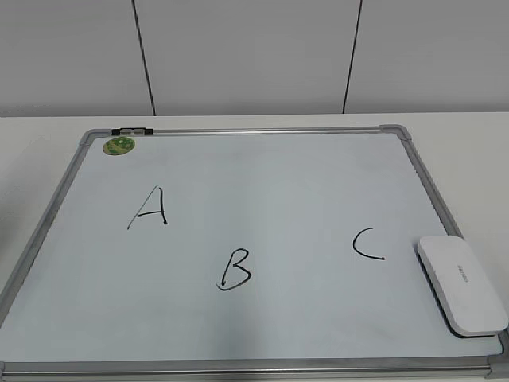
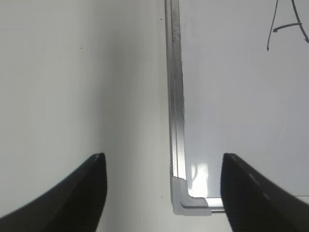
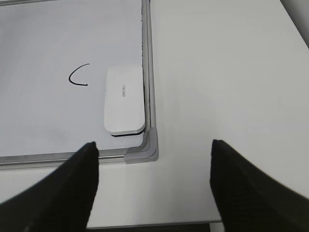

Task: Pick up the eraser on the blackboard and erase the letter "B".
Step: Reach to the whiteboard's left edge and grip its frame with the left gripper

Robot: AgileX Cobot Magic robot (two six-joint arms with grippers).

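Both pincers gape wide and hold nothing: left gripper (image 2: 161, 193) over the near left corner of one blackboard (image 1: 262, 132), right gripper (image 3: 153, 181) over its near right corner. Three letters run left to right: A (image 1: 149, 207), letter "B" (image 1: 235, 269), C (image 1: 368, 243). One eraser (image 1: 461, 284) lies against the right frame, just beside C.

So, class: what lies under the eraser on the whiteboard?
The eraser lies flat on the whiteboard, in its near right corner beside the frame. A dark underside edge shows at its near end. Whatever board surface it covers is hidden; the letter C sits clear of it.
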